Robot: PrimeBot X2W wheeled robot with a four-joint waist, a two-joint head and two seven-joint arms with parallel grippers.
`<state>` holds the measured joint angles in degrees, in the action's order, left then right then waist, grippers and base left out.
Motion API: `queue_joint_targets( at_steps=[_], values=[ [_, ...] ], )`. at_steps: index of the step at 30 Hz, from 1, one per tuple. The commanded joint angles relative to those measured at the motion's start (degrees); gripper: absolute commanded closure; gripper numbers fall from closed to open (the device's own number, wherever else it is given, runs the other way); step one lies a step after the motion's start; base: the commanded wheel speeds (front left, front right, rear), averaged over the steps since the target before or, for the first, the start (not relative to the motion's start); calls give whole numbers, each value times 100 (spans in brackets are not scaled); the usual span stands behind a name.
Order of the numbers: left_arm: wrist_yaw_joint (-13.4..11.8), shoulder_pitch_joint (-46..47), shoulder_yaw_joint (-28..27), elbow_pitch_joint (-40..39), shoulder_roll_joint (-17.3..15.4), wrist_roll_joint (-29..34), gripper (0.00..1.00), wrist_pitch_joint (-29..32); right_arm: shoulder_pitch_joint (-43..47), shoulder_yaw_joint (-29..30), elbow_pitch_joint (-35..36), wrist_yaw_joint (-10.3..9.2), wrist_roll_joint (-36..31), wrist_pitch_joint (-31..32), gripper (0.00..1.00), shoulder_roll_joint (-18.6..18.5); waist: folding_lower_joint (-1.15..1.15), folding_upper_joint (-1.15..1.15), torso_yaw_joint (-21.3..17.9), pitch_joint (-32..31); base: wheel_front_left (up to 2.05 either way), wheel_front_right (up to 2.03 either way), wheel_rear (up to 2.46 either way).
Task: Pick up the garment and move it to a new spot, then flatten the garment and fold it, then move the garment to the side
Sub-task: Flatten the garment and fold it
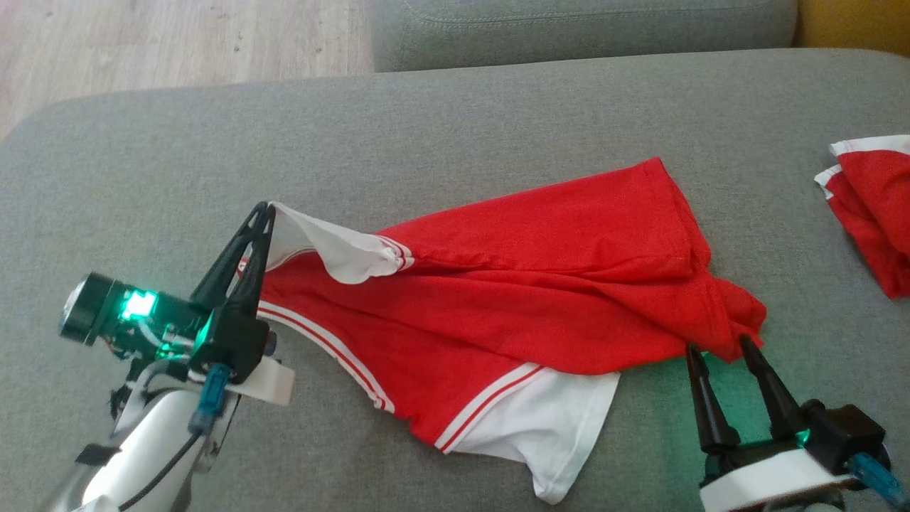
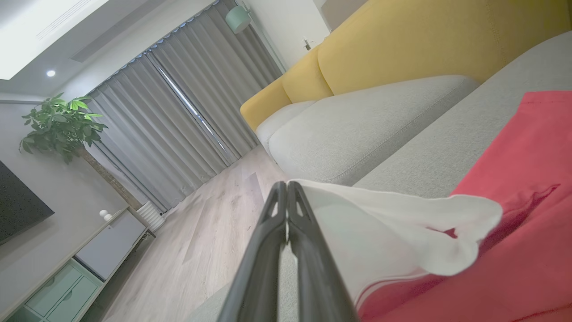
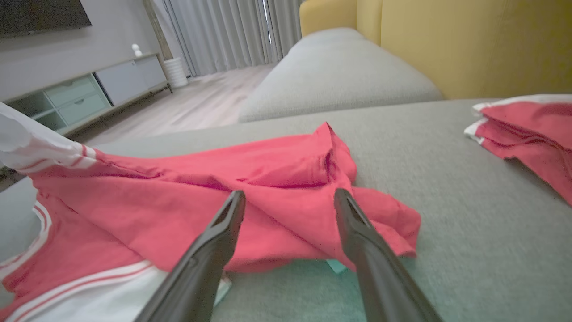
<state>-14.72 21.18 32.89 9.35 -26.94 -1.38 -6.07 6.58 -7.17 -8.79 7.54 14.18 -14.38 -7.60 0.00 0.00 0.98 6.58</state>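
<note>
We are pinching the white sleeve (image 1: 334,249) of the red T-shirt (image 1: 540,284) in our left hand (image 1: 261,212), fingers closed on the cloth, at the left-centre of the head view. The shirt is lying on the grey sofa cushion (image 1: 426,128), its long axis running toward the lower right. There our right hand (image 1: 717,345) is hanging open, tips just at the crumpled hem, so we are judging that end to be its grasp.

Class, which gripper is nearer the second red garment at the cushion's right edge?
Right. The right gripper, open, is below-left of the second garment; the left gripper, far across, clamps a white sleeve.
</note>
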Motion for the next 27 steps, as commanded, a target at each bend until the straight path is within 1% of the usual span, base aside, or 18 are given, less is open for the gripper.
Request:
queue_joint_targets(
  at_steps=[1, 4, 5, 6, 7, 10, 12, 18, 22, 24, 27],
  values=[
    [-83, 123, -334, -320, -285, -56, 100, 12, -189, -173, -29, -5, 120, -62, 0, -271, 0, 0, 35, 19, 0, 0, 0],
    [-121, 36, -362, -481, -358, -77, 100, 13, -325, -314, -355, -5, 329, -58, 0, -497, 0, 0, 64, 28, 0, 0, 0],
    [-133, 12, -369, -523, -372, -86, 100, -3, -396, -354, -438, -5, 447, -30, 0, -559, 0, 0, 67, 28, 0, 0, 0],
    [-154, -34, -367, -593, -395, -91, 100, -20, -584, -421, -534, -5, 667, 75, 0, -705, 0, 0, 74, 26, 0, 0, 0],
    [-154, -34, -367, -593, -395, -91, 100, -20, -584, -421, -534, -5, 667, 75, 0, -705, 0, 0, 74, 26, 0, 0, 0],
    [-170, -89, -350, -670, -408, -108, 100, -7, -942, -577, -654, -5, 803, 397, 0, -992, 0, 0, 89, 22, 0, 0, 0],
    [-168, -105, -330, -691, -405, -119, 100, -2, -1207, -671, -775, -5, 853, 719, 0, -1129, 0, 0, 107, 13, 0, 0, 0],
    [-107, 0, -226, -659, -333, -124, 100, -32, -1867, -850, -1167, -5, 1415, 1640, 0, -1337, 0, 0, 273, 43, 0, 0, 0],
    [-76, 111, -157, -634, -272, -106, 100, -38, -2067, -931, -1262, -5, 2011, 1973, 0, -1402, 0, 0, 406, 88, 0, 0, 0],
    [-69, 168, -126, -613, -243, -91, 100, -42, -2124, -945, -1332, -5, 2204, 2087, 0, -1448, 0, 0, 456, 122, 0, 0, 0],
    [-50, 245, -99, -568, -214, -93, 100, -71, -2207, -973, -1404, -5, 2426, 2095, 0, -1486, 0, 0, 517, 182, 0, 0, 0]
  ],
)
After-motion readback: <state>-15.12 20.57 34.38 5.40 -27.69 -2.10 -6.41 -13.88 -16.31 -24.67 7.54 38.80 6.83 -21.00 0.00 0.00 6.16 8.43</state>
